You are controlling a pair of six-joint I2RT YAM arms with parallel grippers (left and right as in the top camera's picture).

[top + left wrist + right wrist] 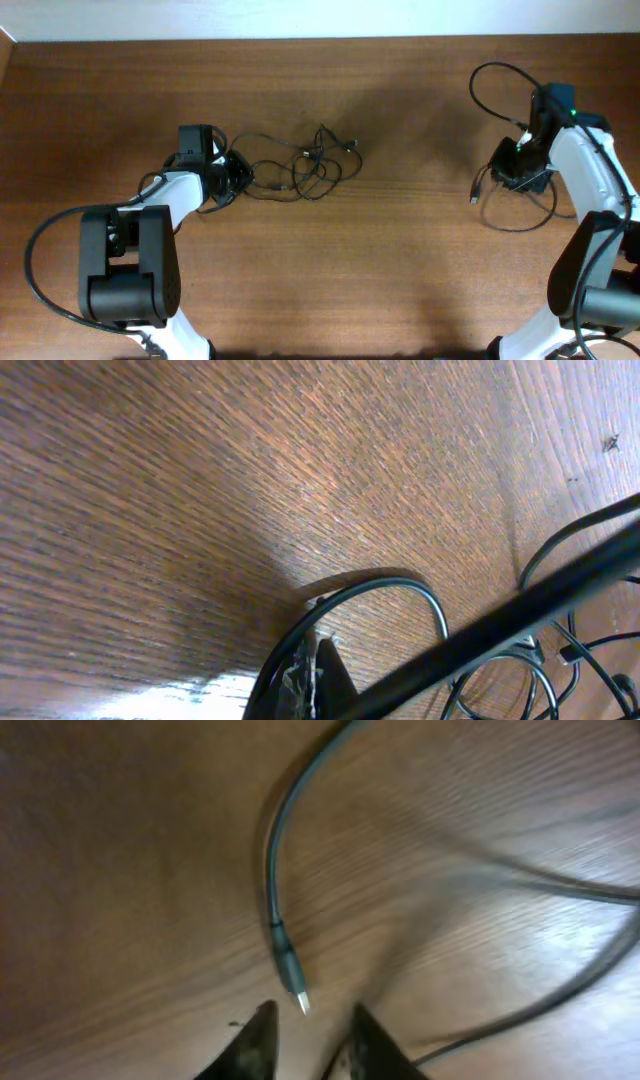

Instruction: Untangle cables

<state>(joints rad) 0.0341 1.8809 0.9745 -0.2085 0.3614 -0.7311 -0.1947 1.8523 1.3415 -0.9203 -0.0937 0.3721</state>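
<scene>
The tangle of thin black cables sprawls left of centre on the wooden table, the left gripper at its left edge (whether it pinches a strand I cannot tell), while the right gripper hovers with fingers parted beside the plug of a loose cable lying well apart.

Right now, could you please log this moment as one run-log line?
left claw: at left edge of tangled thin black cables, grip unclear | right claw: open, silver-tipped black plug at its tips
</scene>
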